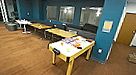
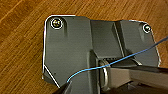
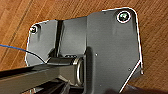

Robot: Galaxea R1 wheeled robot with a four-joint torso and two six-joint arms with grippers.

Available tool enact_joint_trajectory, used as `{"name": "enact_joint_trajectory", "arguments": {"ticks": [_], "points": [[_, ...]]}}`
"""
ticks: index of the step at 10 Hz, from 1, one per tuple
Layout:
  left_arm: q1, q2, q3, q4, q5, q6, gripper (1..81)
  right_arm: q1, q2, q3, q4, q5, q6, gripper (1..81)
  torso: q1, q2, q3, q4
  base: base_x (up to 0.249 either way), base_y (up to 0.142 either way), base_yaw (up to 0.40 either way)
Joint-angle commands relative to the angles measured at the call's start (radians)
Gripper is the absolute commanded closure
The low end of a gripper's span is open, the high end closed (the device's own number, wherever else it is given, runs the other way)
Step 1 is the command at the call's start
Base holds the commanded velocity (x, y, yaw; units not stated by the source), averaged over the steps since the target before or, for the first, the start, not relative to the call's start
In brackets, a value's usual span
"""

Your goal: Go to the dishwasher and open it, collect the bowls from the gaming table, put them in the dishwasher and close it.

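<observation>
The gaming table point(image 1: 70, 49) stands in the middle distance, right of centre, beside a blue pillar point(image 1: 108, 28). On its white top lie colourful sheets and small dabs of colour, possibly the bowls, too small to tell. Such bowls are probably light, stiff and smooth, so slippery; pinching the rim looks best. I cannot tell how either arm's jaws stand.

Items on gaming table point(image 1: 70, 51) indistinct
</observation>
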Motion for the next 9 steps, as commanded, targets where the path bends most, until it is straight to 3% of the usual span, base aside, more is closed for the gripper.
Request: {"name": "enact_joint_trajectory", "arguments": {"ticks": [1,6,9], "points": [[-0.037,-0.003,0.001,0.000,0.055,0.005,1.0,0.045,-0.003,0.002,0.003,-0.056,-0.002,1.0,0.000,0.000,0.000,0.000,0.155,0.000,0.000],[-0.037,-0.005,0.001,-0.002,0.055,0.005,1.0,0.045,-0.003,0.002,0.003,-0.056,-0.002,1.0,0.000,0.000,0.000,0.000,0.164,0.000,0.000],[-0.037,-0.005,0.001,-0.004,0.055,0.005,1.0,0.045,-0.003,0.000,0.003,-0.056,-0.001,1.0,0.000,0.000,0.000,0.000,0.173,0.071,0.000]]}}
